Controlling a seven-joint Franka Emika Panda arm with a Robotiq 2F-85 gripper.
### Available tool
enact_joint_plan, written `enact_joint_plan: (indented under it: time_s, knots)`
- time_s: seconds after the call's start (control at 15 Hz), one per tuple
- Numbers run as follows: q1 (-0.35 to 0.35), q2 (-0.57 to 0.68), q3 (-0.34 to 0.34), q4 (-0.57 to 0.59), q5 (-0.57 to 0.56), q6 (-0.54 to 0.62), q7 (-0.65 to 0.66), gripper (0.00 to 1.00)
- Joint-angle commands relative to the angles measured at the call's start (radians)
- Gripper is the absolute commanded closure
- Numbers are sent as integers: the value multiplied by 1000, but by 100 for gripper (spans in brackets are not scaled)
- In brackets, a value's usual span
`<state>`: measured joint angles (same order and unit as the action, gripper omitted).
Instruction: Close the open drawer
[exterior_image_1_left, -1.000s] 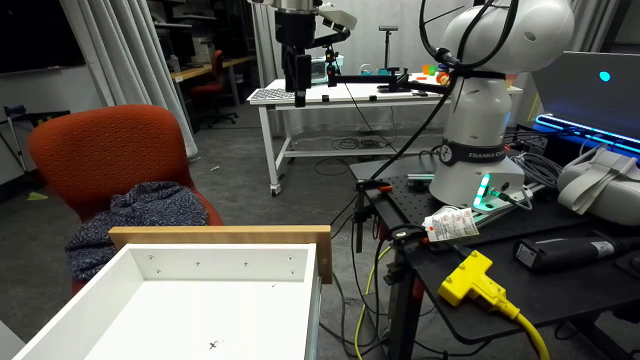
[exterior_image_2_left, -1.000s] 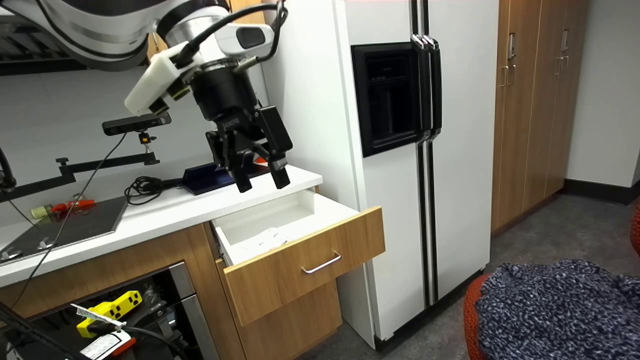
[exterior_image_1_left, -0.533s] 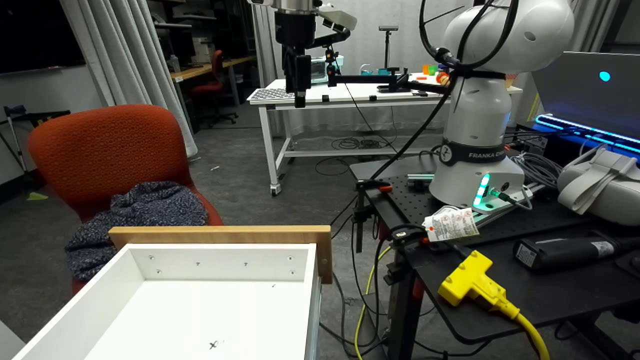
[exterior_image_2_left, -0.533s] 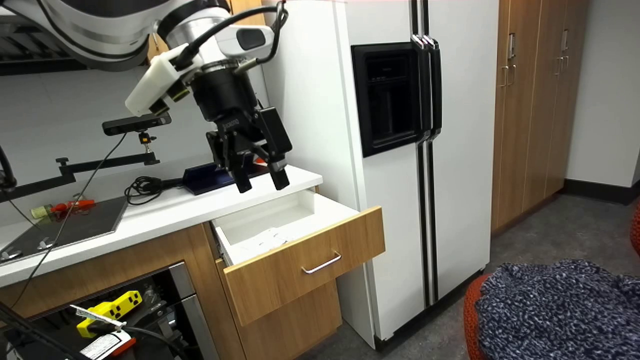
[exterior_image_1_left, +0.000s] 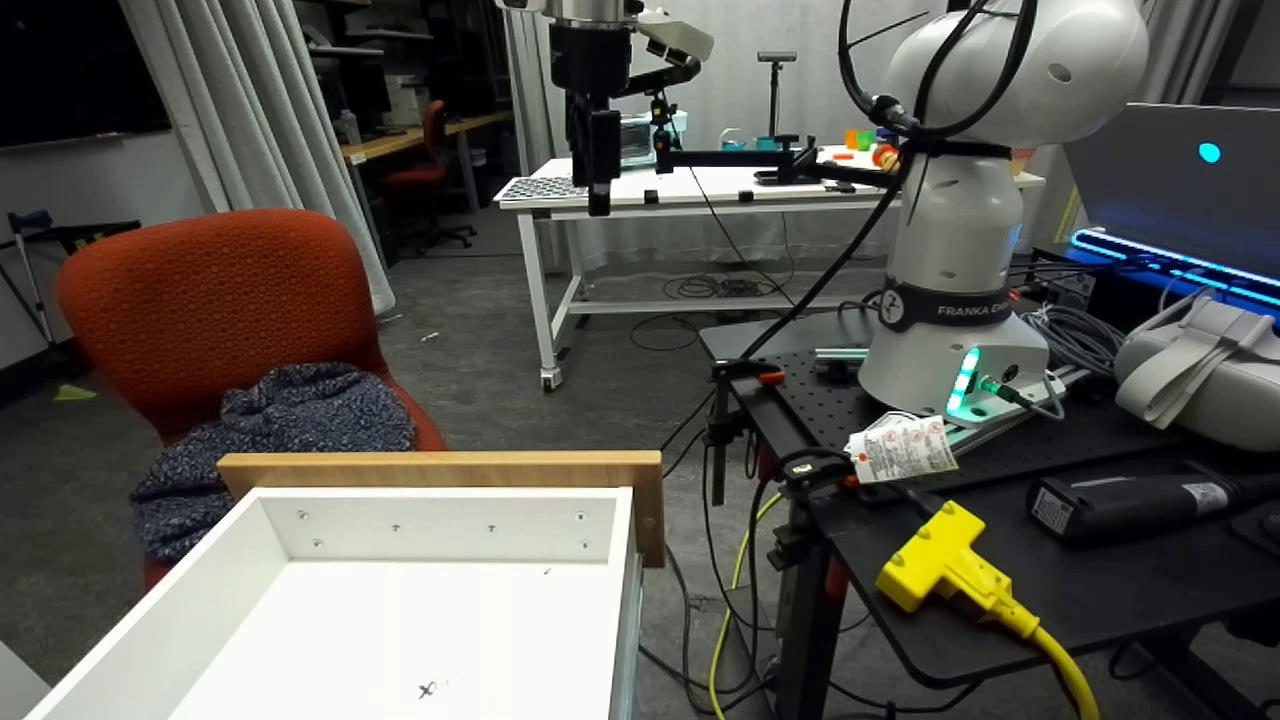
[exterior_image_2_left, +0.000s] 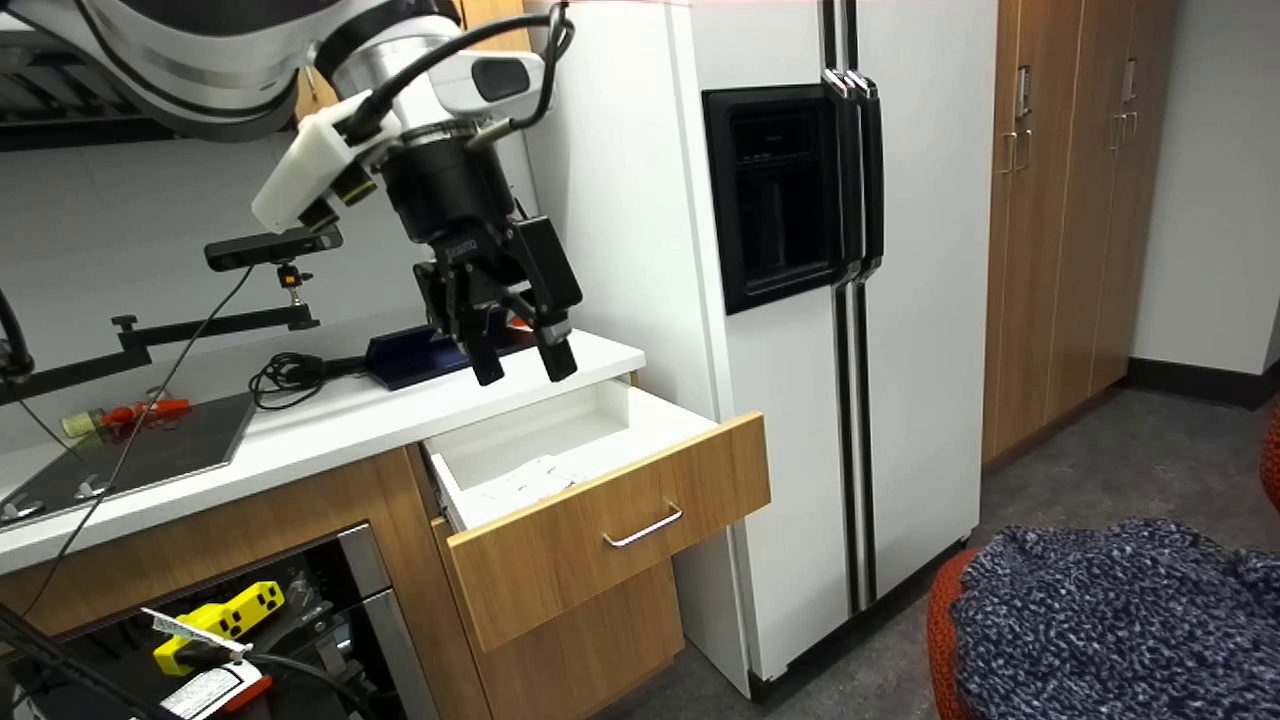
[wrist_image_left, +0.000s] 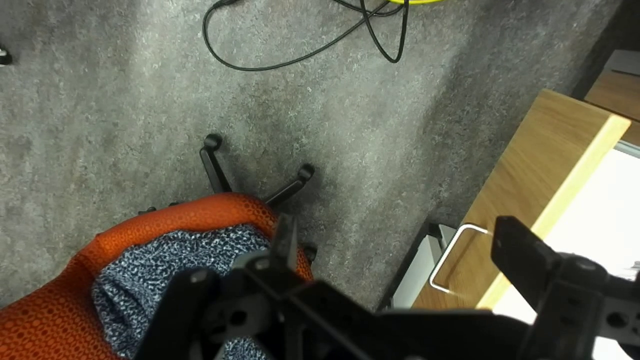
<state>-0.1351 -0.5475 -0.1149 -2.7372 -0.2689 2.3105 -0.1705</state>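
Observation:
The drawer is pulled out, with white inside and a wooden front; it shows in both exterior views (exterior_image_1_left: 440, 470) (exterior_image_2_left: 560, 555) and at the right of the wrist view (wrist_image_left: 540, 160). A thin silver bar handle (exterior_image_2_left: 645, 528) sits on the drawer front; it also shows in the wrist view (wrist_image_left: 452, 252). My gripper (exterior_image_2_left: 523, 362) hangs in the air above the drawer's height, fingers pointing down and spread apart, with nothing between them. It is also in an exterior view (exterior_image_1_left: 599, 200) and the wrist view (wrist_image_left: 397, 237). It appears apart from the drawer and handle.
An orange chair (exterior_image_1_left: 215, 310) with a dark knitted cloth (exterior_image_1_left: 310, 415) stands before the drawer front. A white countertop (exterior_image_2_left: 340, 420) lies above the drawer, and a white fridge (exterior_image_2_left: 920, 300) stands beside it. The black robot table (exterior_image_1_left: 960, 590) carries a yellow plug (exterior_image_1_left: 940, 560).
My gripper has stayed in place; its fingers stay spread. The drawer stays pulled out in the same place.

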Motion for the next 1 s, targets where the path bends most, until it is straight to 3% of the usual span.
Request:
enact_joint_plan:
  time_s: [0.0, 0.93]
  knots:
    - [-1, 0, 2, 1, 2, -3, -1, 0]
    - [3, 8, -1, 7, -3, -29, -26, 0]
